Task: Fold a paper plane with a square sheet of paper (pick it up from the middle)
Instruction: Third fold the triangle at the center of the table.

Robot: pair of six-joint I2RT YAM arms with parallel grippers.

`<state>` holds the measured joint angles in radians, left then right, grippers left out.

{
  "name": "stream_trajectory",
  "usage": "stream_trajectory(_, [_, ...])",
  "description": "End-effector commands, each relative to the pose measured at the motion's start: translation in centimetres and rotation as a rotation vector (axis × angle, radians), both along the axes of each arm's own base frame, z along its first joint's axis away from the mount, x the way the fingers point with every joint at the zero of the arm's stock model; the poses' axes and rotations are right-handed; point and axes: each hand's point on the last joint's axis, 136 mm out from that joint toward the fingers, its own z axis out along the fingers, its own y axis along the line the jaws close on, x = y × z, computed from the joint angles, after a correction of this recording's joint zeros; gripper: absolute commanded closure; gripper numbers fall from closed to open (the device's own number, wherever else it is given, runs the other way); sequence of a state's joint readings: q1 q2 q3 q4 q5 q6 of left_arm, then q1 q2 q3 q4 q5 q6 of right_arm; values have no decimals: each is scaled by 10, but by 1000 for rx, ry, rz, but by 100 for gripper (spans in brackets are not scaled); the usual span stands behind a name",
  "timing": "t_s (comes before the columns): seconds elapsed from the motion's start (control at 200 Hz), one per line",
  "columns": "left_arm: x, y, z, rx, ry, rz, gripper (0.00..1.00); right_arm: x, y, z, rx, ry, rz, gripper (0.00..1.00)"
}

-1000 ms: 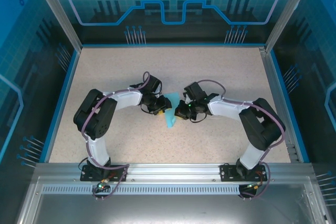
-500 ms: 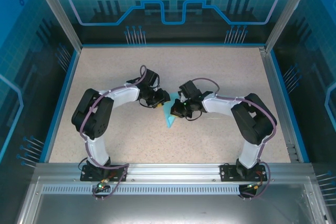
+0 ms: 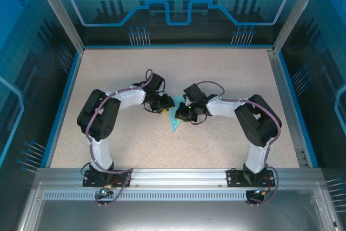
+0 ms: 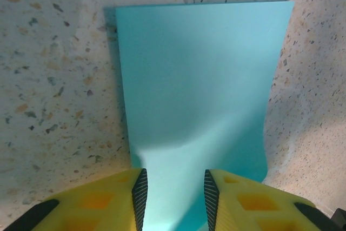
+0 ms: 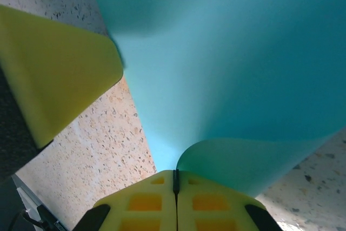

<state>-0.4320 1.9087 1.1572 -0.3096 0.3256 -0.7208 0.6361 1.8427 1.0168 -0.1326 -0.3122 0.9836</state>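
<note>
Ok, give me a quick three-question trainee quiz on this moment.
1. True or false: the right pincer stands wide open.
2. The paper is: A red, B light blue, C white?
3. What passes between the fingers of the left pincer?
Key: 1 false, it is shut on the paper; 2 B; 3 the paper.
</note>
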Motion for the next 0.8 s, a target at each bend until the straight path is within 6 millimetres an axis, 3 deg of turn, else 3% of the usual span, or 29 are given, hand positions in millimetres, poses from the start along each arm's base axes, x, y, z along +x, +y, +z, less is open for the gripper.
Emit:
stream_trajectory(0.0, [1,2,-5,24,9,-19,64,7,6,-2,-4,-12,-15,94])
stream_trajectory(0.795, [-3,1,-9,24,23,-27,65,7,13,-11,1,-4,25,94])
